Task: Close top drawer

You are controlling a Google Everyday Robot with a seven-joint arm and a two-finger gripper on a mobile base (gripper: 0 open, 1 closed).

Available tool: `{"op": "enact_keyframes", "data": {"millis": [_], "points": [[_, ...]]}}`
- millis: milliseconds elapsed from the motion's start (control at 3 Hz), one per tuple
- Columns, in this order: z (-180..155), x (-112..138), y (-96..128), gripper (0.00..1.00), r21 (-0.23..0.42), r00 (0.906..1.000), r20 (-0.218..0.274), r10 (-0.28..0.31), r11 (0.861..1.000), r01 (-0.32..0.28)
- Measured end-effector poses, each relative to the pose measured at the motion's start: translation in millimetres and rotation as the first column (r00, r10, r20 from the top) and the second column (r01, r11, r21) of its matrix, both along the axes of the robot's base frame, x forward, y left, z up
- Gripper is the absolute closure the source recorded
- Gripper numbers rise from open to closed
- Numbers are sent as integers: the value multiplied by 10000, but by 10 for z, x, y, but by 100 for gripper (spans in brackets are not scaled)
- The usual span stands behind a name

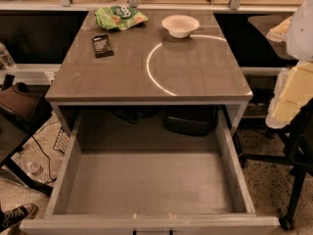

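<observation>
Camera view: top drawer [146,185] pulled far out beneath tabletop [146,77]; pincer at the right edge, fully open.

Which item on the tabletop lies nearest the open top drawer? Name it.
The dark snack packet, left side; the green bag and white bowl sit farther back from the top drawer. The end effector is in view at the right edge.

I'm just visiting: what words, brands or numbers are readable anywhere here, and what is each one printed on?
Green bag at the back of the tabletop: large white letters, too blurred to read.
Dark packet in front of the bag: pale print, too small to read.
White bowl: no writing shows.
Top drawer, open: no label or number shows.
The pincer is in view at the right edge; no text shows on it.
</observation>
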State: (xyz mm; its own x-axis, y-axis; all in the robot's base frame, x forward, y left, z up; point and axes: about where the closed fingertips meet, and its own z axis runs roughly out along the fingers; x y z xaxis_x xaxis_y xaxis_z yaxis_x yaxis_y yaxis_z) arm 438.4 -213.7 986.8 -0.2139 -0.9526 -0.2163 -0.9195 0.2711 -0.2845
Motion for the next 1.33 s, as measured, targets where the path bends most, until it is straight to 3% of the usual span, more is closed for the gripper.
{"op": "enact_keyframes", "data": {"millis": [333, 667, 1333], "points": [[0, 0, 0, 0, 0, 10000, 0, 0, 10000, 0], [-196, -190, -137, 18, 27, 9996, -61, -262, 9997, 262], [-993, -1083, -577, 64, -241, 9982, -116, -591, 9980, 588]]}}
